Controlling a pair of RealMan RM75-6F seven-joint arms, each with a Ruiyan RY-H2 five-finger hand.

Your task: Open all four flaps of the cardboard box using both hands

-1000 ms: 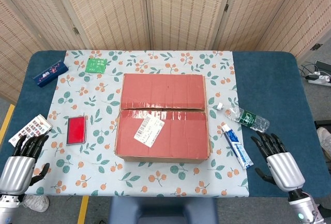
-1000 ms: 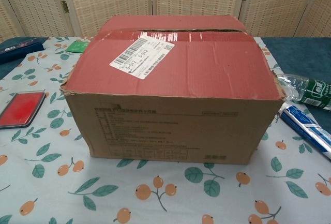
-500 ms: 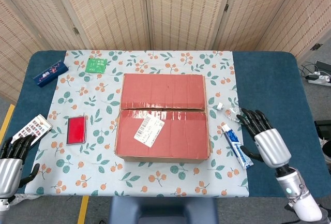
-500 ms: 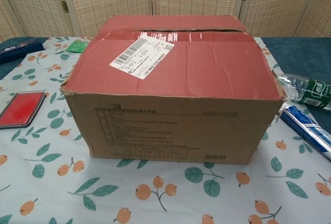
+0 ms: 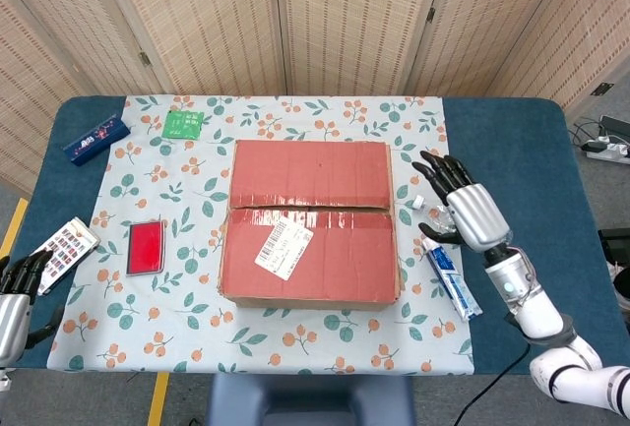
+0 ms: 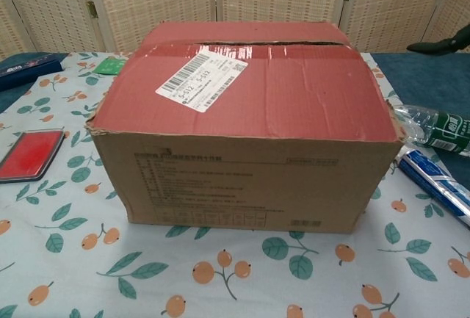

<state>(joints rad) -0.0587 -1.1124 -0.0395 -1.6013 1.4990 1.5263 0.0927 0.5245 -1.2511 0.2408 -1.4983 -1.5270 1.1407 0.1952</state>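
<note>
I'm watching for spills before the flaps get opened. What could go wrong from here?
The right hand hangs open directly over the plastic bottle and beside the toothpaste tube; dropping toward the cardboard box could knock either aside or off the table.

The top flaps are shut, with torn tape along the seam, so leftover tape may resist and the box could lift or slide.

The left hand sits far off at the table's near-left edge, so the box may be pulled unbraced.

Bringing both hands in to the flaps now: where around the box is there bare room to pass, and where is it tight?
Bare cloth lies between the red pad and cardboard box, and along the near edge. Crowded: the box's right side, where the bottle, blue tube and right hand cluster.
</note>
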